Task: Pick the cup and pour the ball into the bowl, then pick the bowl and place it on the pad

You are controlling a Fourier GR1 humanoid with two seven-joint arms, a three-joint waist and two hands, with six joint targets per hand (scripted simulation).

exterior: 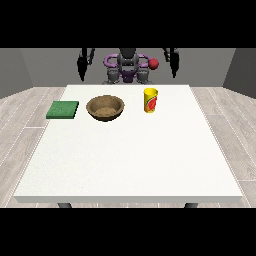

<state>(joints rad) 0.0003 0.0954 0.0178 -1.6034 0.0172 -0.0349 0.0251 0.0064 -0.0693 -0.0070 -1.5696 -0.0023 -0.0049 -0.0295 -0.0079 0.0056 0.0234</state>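
A yellow cup [150, 100] with a red and green print stands upright on the white table [130, 160], right of centre near the far edge. What is inside the cup is hidden. A brown bowl [105, 107] sits to its left, and a flat green pad [63, 109] lies further left. Both hands hang behind the table's far edge, away from everything on it. The hand at the view's left [82, 71] and the hand at the view's right [174, 67] point downward with straight fingers and hold nothing.
The robot's torso [128, 67] stands behind the far table edge. A small red round thing [153, 63] shows beside it. Grey plank floor surrounds the table.
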